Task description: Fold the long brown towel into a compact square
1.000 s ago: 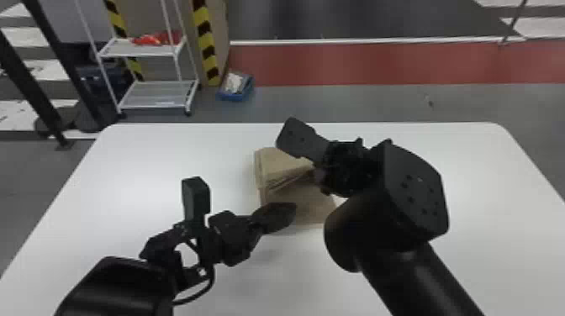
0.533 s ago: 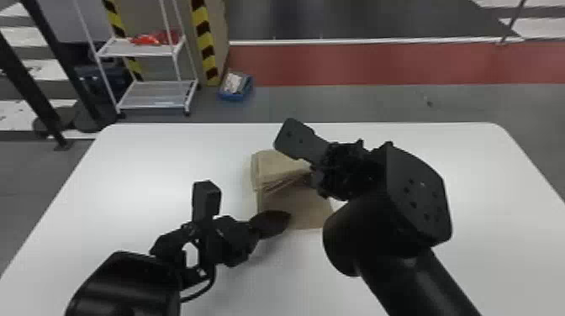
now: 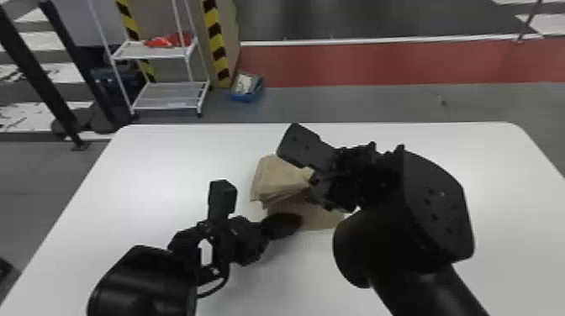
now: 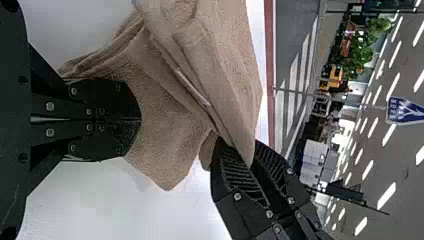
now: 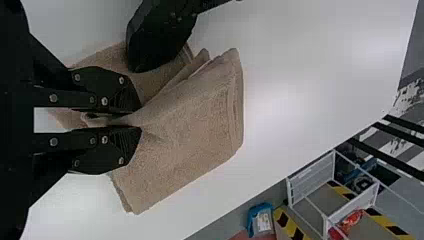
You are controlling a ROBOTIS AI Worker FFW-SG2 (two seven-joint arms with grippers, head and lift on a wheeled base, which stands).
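Brown towel (image 5: 185, 135), one, near the middle of a white surface (image 3: 147, 180). Step in hand: a late fold, by appearance, with a thick stack partly lifted above a flatter lower layer. Right gripper (image 5: 140, 119): jaws closed on a pinch of the stack's edge. Left gripper (image 4: 141, 120): jaws pressed together, low over the lower layer, with no cloth visible between them. Called for next: laying the raised stack down over that layer, letting go without dragging, then squaring the edges. Condition: soft, finely napped, several plies deep, drawn into creases at the pinch; rim uneven, lower corner protruding, not yet a compact square.
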